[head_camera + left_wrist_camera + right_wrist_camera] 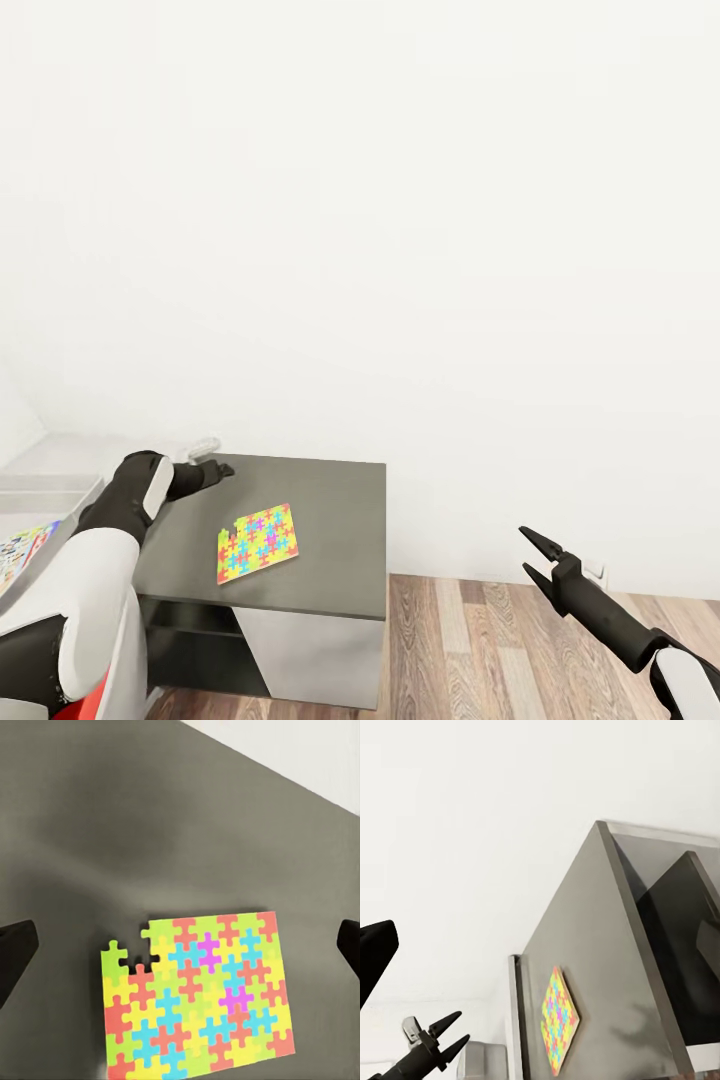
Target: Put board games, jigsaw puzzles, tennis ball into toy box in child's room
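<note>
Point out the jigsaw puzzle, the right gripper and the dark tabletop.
jigsaw puzzle (199,997): left wrist view, middle of the tile.
right gripper (531,557): head view, midway between its open fingertips.
dark tabletop (335,520): head view, bare surface beside the puzzle.

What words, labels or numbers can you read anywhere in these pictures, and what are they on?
None can be read.
Jigsaw puzzle on the dark table: coloured pieces, no lettering.
Colourful box at the head view's left edge: its print is too small and blurred to read.
Wall, floor and arms: no text.
</note>
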Tool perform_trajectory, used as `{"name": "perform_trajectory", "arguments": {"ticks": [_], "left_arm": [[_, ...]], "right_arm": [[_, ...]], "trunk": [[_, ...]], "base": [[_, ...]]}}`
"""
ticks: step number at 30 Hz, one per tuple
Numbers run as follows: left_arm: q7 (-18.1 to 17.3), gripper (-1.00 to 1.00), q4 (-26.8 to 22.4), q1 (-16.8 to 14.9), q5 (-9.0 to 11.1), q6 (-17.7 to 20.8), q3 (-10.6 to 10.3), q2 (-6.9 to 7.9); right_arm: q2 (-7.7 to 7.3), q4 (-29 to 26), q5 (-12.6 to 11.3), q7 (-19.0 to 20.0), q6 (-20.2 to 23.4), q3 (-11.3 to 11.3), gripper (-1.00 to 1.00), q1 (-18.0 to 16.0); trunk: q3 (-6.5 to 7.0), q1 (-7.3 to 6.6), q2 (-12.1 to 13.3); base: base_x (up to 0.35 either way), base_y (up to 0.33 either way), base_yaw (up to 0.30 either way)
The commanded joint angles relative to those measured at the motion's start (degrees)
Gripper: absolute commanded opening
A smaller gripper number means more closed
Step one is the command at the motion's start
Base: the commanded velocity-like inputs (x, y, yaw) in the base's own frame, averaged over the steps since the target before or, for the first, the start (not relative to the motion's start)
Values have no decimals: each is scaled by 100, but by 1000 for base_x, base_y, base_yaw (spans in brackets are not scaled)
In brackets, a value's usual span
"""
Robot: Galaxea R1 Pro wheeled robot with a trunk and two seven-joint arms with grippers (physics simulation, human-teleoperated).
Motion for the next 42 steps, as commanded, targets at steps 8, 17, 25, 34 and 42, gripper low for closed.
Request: {"name": "perform_trajectory", "arguments": {"ticks": [8, 17, 25, 34, 42], "left_arm": [[-25, 100, -1, -6, 19, 11, -4, -20], [-28, 100, -1, -6, 25, 0, -10, -14], [-31, 100, -1, -6, 23, -2, -21, -21], [-32, 100, -1, -6, 17, -21, -31, -30], [-33, 100, -1, -6, 16, -41, -32, -39]], "right_arm": [[-13, 4, -4, 19, 48, -17, 100, -6], [-24, 9, -3, 19, 53, -16, 100, -6], [-27, 15, 0, 19, 53, -20, 100, -6], [-13, 18, 1, -13, 45, -6, 100, -6], [-14, 23, 1, -21, 44, -9, 100, -6]], "trunk": [[-13, 4, -12], [-45, 4, -12], [-114, 4, -12], [-195, 4, -12], [-267, 4, -12]], "base": [[0, 0, 0], [0, 0, 14], [0, 0, 60], [0, 0, 82], [0, 0, 126]]}}
